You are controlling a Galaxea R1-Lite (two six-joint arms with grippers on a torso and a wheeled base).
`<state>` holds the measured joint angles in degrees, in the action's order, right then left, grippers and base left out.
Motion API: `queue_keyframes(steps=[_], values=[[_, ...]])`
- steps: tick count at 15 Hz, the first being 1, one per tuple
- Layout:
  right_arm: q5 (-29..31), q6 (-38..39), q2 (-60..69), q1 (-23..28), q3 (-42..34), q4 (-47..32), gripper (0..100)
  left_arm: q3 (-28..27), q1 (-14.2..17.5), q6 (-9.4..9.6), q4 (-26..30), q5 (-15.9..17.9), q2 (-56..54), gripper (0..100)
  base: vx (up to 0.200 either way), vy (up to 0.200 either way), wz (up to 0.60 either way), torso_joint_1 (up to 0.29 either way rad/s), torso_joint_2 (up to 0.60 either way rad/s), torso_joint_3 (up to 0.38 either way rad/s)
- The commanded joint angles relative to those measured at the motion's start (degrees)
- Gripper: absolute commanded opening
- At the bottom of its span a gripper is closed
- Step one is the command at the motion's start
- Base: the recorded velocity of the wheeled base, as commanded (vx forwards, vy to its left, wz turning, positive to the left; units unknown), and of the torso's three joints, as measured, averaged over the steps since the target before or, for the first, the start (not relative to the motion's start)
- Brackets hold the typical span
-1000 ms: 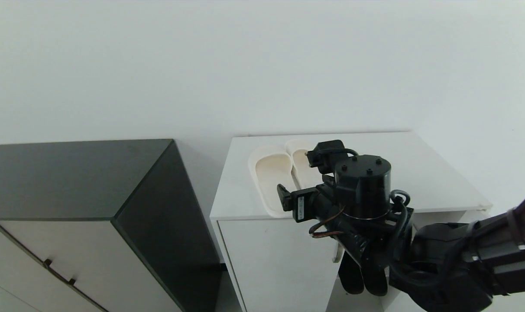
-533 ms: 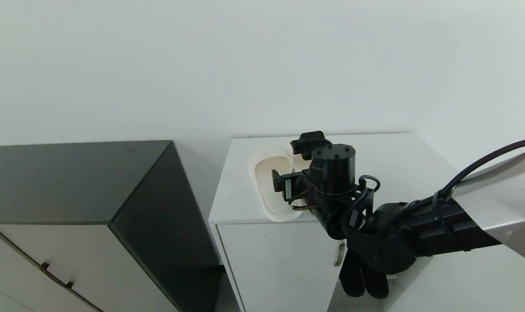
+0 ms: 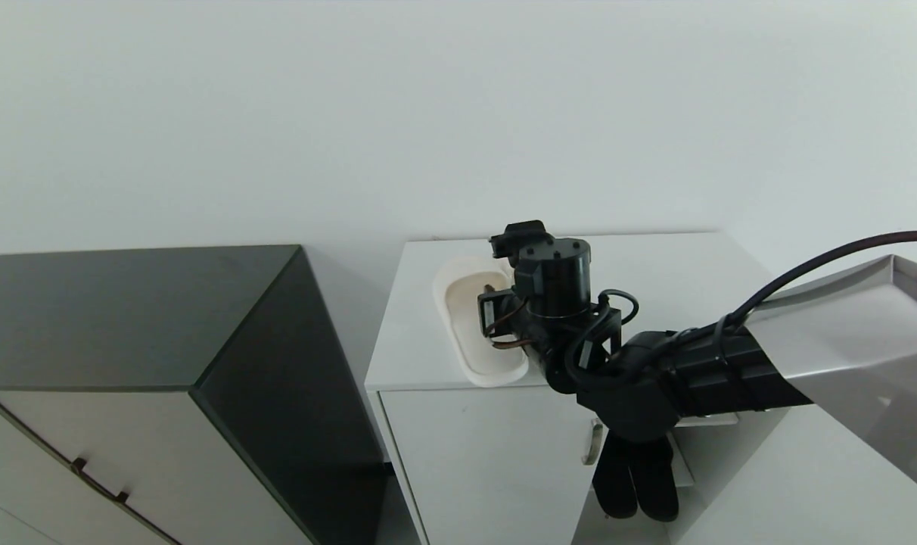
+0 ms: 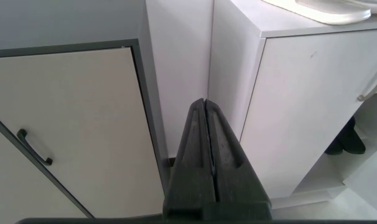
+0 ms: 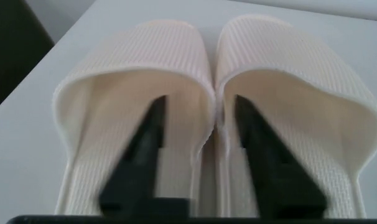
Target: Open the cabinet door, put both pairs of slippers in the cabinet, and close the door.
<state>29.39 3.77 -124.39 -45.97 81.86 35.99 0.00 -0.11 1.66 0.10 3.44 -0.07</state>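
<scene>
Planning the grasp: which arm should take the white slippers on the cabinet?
Right: the right hand, open, straddles the adjoining inner sides of the white slippers. The left hand is shut, held up in front of the cabinets.

Cream slippers [image 5: 176, 59] in ribbed matt foam (or soft rubber), white cabinet [image 3: 693, 295] smooth, matt

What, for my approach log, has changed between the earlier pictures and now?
The right gripper advanced across the cabinet top and is now open astride the white slippers' adjoining edges. Nothing is gripped. The white slippers and the dark pair inside stayed put.
</scene>
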Motion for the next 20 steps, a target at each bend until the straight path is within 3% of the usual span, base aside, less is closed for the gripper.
queue_keyframes(steps=[1,8,12,16,20], values=[[0.0,-0.1,-0.9,0.0,1.0,-0.6,0,0.0,0.0,0.01,0.1,0.0,0.1,0,0.000,0.000,0.00,0.000,0.00,0.000],[0.1,-1.3,3.5,-0.3,-0.2,-0.9,0,0.0,0.0,0.01,0.0,0.0,0.1,0,0.000,0.000,0.00,0.000,0.00,0.000],[-0.2,-1.2,14.7,-2.3,-10.5,-0.9,0,0.0,0.0,0.01,0.0,0.0,0.1,0,0.000,0.000,0.00,0.000,0.00,0.000],[-2.4,-0.6,24.5,-6.9,-25.3,-0.4,0,0.0,0.0,0.01,0.0,0.0,0.1,0,0.000,0.000,0.00,0.000,0.00,0.000],[-3.8,1.9,27.6,-8.7,-28.2,-0.5,0,0.0,0.0,0.01,0.0,0.0,0.1,0,0.000,0.000,0.00,0.000,0.00,0.000]])
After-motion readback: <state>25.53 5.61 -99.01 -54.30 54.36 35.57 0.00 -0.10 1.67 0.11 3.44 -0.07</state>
